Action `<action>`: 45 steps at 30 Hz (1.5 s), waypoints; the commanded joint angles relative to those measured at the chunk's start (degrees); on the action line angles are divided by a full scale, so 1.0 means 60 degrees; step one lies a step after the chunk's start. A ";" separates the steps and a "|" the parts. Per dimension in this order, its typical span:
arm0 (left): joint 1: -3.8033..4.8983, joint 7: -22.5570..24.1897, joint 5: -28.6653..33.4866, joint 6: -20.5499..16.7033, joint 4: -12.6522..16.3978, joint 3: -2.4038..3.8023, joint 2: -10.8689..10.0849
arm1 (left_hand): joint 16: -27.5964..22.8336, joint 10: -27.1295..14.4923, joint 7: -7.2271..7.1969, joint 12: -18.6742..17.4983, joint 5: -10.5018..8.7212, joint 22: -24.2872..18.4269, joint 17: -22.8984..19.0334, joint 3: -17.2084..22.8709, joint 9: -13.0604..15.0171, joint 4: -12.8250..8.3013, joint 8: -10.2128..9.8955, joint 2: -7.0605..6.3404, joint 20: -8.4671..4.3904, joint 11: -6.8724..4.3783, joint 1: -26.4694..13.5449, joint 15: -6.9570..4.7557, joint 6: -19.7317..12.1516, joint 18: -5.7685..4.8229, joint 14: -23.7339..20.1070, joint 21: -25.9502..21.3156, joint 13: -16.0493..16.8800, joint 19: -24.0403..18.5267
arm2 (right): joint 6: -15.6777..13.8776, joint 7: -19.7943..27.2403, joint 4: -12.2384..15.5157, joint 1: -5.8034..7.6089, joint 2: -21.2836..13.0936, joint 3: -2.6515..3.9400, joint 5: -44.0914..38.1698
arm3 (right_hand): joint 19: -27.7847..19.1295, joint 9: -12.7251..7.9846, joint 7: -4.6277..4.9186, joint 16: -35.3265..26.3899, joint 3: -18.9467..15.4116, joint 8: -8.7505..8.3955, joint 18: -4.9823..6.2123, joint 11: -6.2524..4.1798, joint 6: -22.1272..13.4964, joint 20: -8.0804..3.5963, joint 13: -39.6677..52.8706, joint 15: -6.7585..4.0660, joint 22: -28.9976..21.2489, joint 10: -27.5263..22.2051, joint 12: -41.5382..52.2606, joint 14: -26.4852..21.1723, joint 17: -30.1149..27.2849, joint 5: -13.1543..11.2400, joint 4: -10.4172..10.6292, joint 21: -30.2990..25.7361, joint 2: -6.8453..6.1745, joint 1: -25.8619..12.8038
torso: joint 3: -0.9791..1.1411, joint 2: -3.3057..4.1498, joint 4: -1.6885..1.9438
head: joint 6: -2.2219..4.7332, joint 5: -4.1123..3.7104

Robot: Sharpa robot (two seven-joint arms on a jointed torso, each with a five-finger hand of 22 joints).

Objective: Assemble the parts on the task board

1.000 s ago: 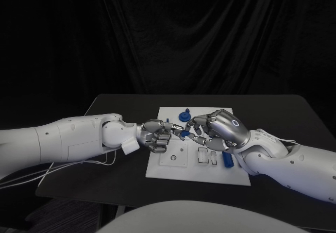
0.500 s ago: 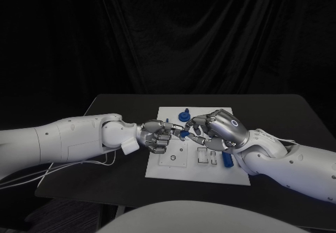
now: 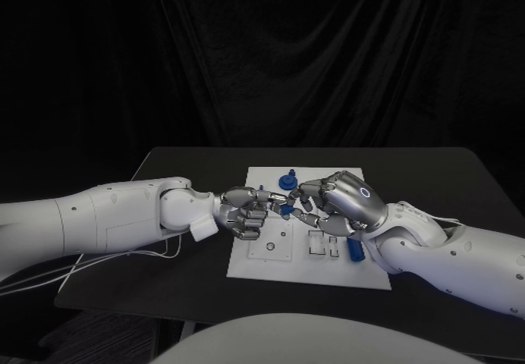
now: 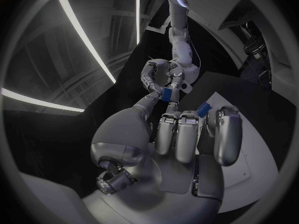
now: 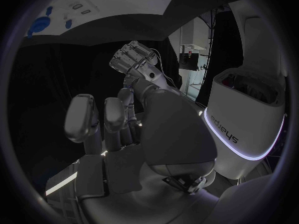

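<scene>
Dim scene, black backdrop, fisheye-bent wrist views, sharp focus

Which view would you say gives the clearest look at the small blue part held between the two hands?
The left wrist view: the blue part sits partly covered between fingertips. The head view shows only a sliver among fingers; I cannot pick it out in the right wrist view.

The head camera looks down from above and behind onto the black desk [image 3: 438, 163], taking in the white task board [image 3: 317, 269] and both arms meeting over it. Each wrist camera sits close behind its own palm, facing along the fingers. All three views share the left hand [image 3: 246, 212] and right hand [image 3: 334, 201].
</scene>
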 commanded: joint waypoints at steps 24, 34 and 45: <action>-0.0039 0.0183 0.0105 0.0104 -0.0110 0.0010 0.0095 | -0.0006 0.0993 0.0026 0.0034 0.0931 0.2027 0.2516 0.0975 0.0510 -0.1242 0.0221 0.0101 -0.0007 0.0019 0.0888 0.0031 0.0103 0.0089 0.1009 -0.0062 0.2515 -0.0039 | -0.0098 -0.0331 0.0016 -0.0026 -0.0013 0.0008 -0.0057 | 0.0014 -0.0024 -0.0122 0.0053 0.0060 -0.0028 -0.0110 -0.0015 0.0223 0.0014 0.0025 -0.0003 0.1582 0.0087 0.0060 0.0041 0.0037 -0.0097 -0.0006 0.0054 -0.0006 0.0066 | 0.0001 -0.0003 -0.0001 | 0.0002 0.0046; -0.0042 0.0460 -0.0891 -0.1052 -0.0118 0.0010 0.0064 | -0.0006 0.0993 -0.0086 0.0034 0.1800 0.2048 0.2516 0.1283 0.1438 -0.1385 0.1023 0.0087 -0.0075 -0.0091 0.0747 -0.0056 0.0115 0.0078 0.1009 0.0023 0.2515 0.0033 | 0.0259 -0.0791 -0.0042 -0.0026 -0.0130 0.0008 -0.0057 | -0.0592 -0.0312 0.0018 -0.0613 -0.0018 -0.0547 0.0069 0.0122 -0.0068 0.0122 -0.0566 0.0137 0.1319 -0.0755 -0.0427 -0.0608 -0.0628 -0.0532 0.0065 -0.0849 -0.0084 0.0134 | 0.0006 -0.0007 0.0007 | 0.0002 0.0071; -0.0043 0.0844 -0.1616 -0.2409 -0.0305 0.0010 0.0011 | -0.0006 0.0993 -0.0114 0.0034 0.1884 0.1981 0.2516 0.1515 0.1856 -0.1348 0.1293 0.0031 -0.0114 -0.0115 0.0546 -0.0103 -0.0125 0.0125 0.1009 -0.0158 0.2515 -0.0086 | 0.0482 -0.1431 0.0002 -0.0018 -0.0632 0.0008 -0.0449 | -0.1045 -0.0570 0.0148 -0.1208 -0.0205 -0.1104 0.0201 0.0152 -0.0755 0.0212 -0.0551 0.0196 0.1147 -0.0915 -0.0438 -0.1200 -0.1226 -0.0943 0.0192 -0.1493 -0.0227 0.0141 | 0.0005 -0.0018 0.0001 | 0.0002 0.0024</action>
